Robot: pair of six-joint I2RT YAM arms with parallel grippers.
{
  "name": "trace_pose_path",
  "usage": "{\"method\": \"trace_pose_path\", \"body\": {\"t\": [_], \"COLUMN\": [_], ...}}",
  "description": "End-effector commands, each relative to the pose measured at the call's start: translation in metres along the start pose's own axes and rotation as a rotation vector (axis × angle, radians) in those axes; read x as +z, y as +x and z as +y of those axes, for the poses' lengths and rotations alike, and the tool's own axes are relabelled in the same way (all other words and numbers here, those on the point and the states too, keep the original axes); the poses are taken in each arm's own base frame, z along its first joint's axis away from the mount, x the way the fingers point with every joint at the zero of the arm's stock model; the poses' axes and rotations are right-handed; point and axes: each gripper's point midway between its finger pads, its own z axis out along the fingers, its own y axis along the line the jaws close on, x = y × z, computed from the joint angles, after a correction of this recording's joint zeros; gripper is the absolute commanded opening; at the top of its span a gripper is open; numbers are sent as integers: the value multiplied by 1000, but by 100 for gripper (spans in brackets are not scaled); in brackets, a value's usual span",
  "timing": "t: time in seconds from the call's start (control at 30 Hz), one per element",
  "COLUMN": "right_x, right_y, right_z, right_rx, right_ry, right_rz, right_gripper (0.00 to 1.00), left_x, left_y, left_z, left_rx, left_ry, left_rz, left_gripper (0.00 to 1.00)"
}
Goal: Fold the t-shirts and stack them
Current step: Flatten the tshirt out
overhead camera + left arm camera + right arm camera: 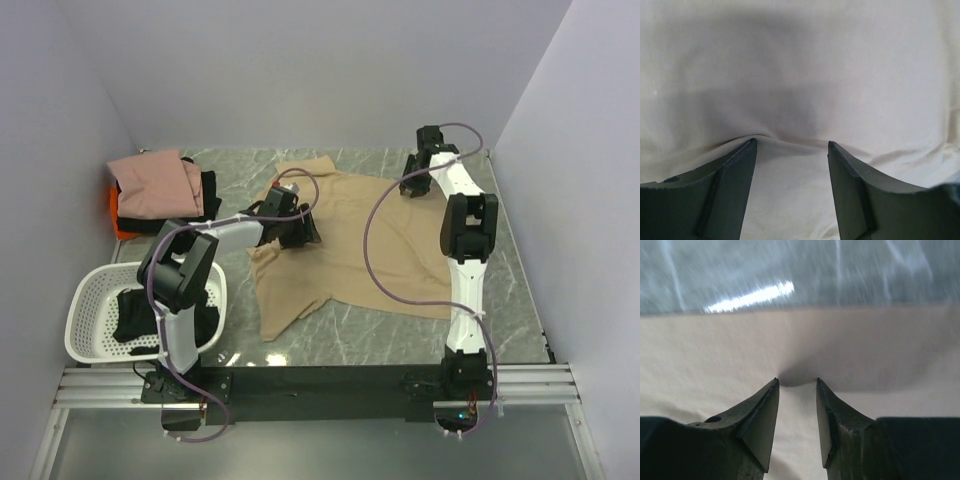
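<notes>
Left gripper (791,142): half open, pressing tan-beige cloth t-shirt (800,60).
Right gripper (797,380): slightly open, at its edge.
Handling: limp, light; pinch edges.

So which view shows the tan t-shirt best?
The top external view: the whole tan t-shirt is spread out there, with its outline and sleeves visible. Both wrist views show only close-up patches of its cloth, with no outline.

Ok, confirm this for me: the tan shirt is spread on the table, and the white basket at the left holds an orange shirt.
Not orange: the white basket holds black cloth, as the top external view shows. The tan shirt is indeed spread on the table.
</notes>
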Motion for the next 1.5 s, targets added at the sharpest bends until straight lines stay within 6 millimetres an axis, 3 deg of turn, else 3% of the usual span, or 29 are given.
{"method": "trace_pose_path", "body": {"t": [0.0, 0.03, 0.1, 0.2, 0.23, 0.27, 0.3, 0.33, 0.37, 0.4, 0.43, 0.47, 0.5, 0.53, 0.57, 0.73, 0.8, 0.83, 0.9, 1.2, 1.47], "right_x": [-3, -9, -10, -34, -33, -66, -80, -74, -114, -128, -123, -152, -157, -149, -161, -139, -130, -121, -115, -86, -63], "right_y": [-10, -25, -34, -55, -44, -56, -68, -45, -56, -61, -38, -41, -32, -9, -4, 57, 70, 76, 84, 103, 98], "right_z": [5, 11, 15, 32, 30, 38, 44, 33, 34, 33, 21, 15, 7, -5, -12, -52, -56, -72, -81, -116, -127], "right_rx": [-15, -17, -27, -52, -56, -68, -80, -78, -77, -73, -67, -59, -51, -43, -34, 24, 38, 68, 85, 157, 169], "right_ry": [-18, -37, -54, -134, -140, -163, -185, -163, -170, -174, -142, -119, -94, -55, -39, 49, 47, 72, 105, 177, 207], "right_rz": [18, -17, -40, -130, -112, -183, -259, -228, -315, -367, -332, -388, -381, -337, -351, -223, -190, -159, -127, -15, 28], "right_gripper": [43, 43, 44, 44, 45, 45, 46, 48, 48, 49, 51, 51, 52, 52, 52, 53, 53, 53, 53, 53, 49], "left_x": [2, 4, 4, 1, -2, -6, -10, -20, -25, -30, -43, -47, -50, -57, -59, -54, -51, -47, -45, -32, -30], "left_y": [-21, -21, -30, -42, -47, -54, -58, -66, -70, -72, -78, -74, -71, -66, -62, -18, -1, 7, 19, 58, 75], "left_z": [-10, -9, -14, -19, -23, -26, -29, -36, -39, -42, -49, -48, -50, -50, -51, -51, -55, -51, -53, -52, -59], "left_rx": [14, 12, 18, 30, 37, 42, 43, 49, 53, 58, 65, 69, 74, 74, 73, 90, 109, 108, 115, 121, 123], "left_ry": [40, 39, 43, 45, 48, 45, 47, 63, 62, 64, 73, 68, 62, 65, 68, 60, 61, 49, 54, 65, 89], "left_rz": [-29, -24, -39, -74, -89, -111, -124, -152, -174, -191, -221, -225, -234, -237, -237, -164, -137, -125, -103, -18, 18], "left_gripper": [64, 64, 64, 64, 64, 64, 64, 64, 64, 64, 64, 64, 65, 65, 65, 64, 64, 64, 64, 64, 64]}}
